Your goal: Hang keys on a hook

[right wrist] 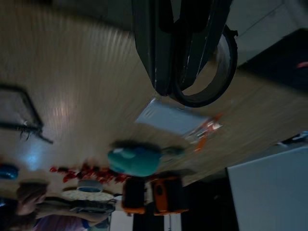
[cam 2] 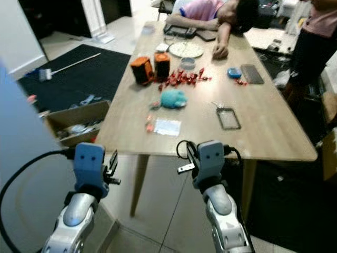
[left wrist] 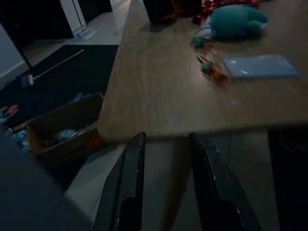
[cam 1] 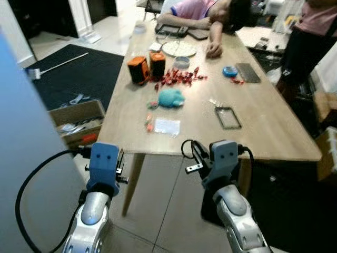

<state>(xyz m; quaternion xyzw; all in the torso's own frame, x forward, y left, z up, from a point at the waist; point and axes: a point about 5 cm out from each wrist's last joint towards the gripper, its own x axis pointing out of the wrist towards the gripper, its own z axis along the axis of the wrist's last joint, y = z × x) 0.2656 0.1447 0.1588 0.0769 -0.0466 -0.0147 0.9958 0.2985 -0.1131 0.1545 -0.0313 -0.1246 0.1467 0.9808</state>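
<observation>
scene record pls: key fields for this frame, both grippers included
surface: wooden table, robot standing at its near end
keys: small orange-tagged bunch near the table's near-left edge, beside a clear packet
other items: teal plush toy, two orange-black speakers, red wrapped candies, plate, phone case
left gripper: open, short of the table's edge, holding nothing
right gripper: shut on a black ring, short of the table
people: one slumped at the far end, one standing far right
hook: none visible
</observation>
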